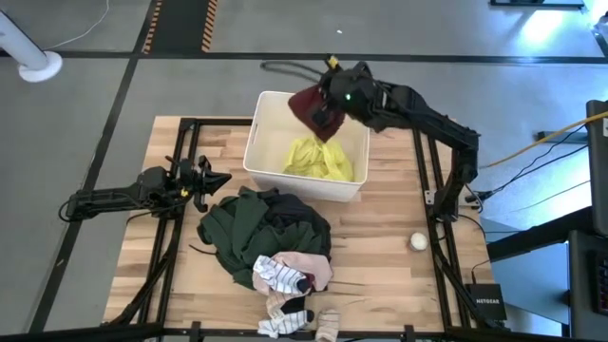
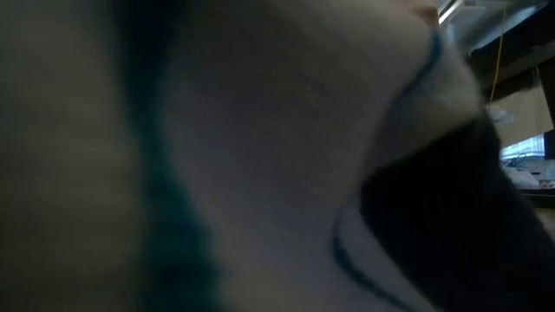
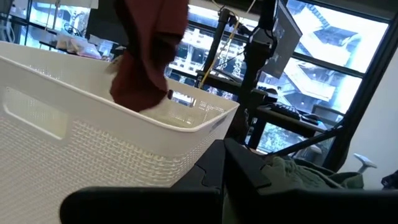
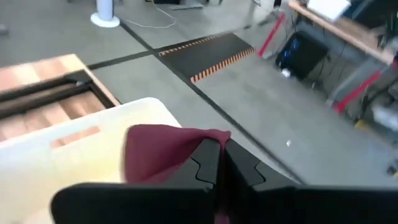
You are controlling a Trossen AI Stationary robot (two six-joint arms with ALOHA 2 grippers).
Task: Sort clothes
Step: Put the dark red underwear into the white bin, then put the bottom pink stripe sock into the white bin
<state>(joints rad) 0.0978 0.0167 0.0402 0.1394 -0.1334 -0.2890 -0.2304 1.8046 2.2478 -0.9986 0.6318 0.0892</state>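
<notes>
Hanging over the far edge of the white bin (image 1: 306, 180), the maroon garment (image 1: 316, 107) is pinched tight in the right gripper (image 1: 332, 95), so this looks like the drop-off step; next it just needs to let go above the neon yellow top (image 1: 318, 160). Left gripper (image 1: 217, 179) waits beside the bin, its fingers closed. The clothes pile (image 1: 271, 233) sits on the wooden table (image 1: 380, 256) nearer than the bin, grey floor beyond.

Right gripper (image 1: 328, 106) raised, fingers pinched closed, left gripper (image 1: 214, 179) low, fingers together
</notes>
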